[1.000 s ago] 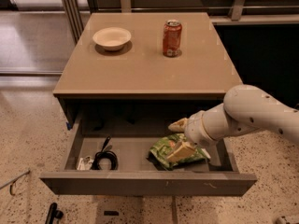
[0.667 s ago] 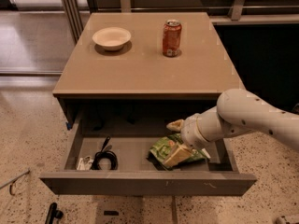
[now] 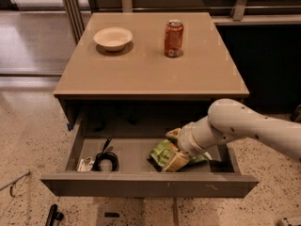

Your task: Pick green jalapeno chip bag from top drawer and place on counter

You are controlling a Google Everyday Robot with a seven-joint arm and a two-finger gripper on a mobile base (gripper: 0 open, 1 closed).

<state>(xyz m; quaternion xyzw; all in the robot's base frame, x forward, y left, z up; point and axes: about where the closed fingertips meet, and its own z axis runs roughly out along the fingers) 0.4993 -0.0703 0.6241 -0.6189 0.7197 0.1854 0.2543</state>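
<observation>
The green jalapeno chip bag [image 3: 161,153] lies crinkled on the floor of the pulled-out top drawer [image 3: 141,185], right of its middle. My gripper [image 3: 175,149] reaches in from the right on a white arm and is down over the bag's middle. It is open, with one yellowish fingertip [image 3: 172,134] behind the bag and the other [image 3: 177,162] in front of it. The bag's right part is hidden by the wrist. The tan counter [image 3: 141,74] is the tabletop above the drawer.
A red soda can [image 3: 173,38] and a cream bowl [image 3: 113,37] stand at the back of the counter. A coiled black cable [image 3: 106,160] and a small white item [image 3: 85,164] lie in the drawer's left part. Speckled floor surrounds the table.
My arm has moved left and lower into the drawer, bringing the gripper closer over the chip bag. The bag has stayed in place.
</observation>
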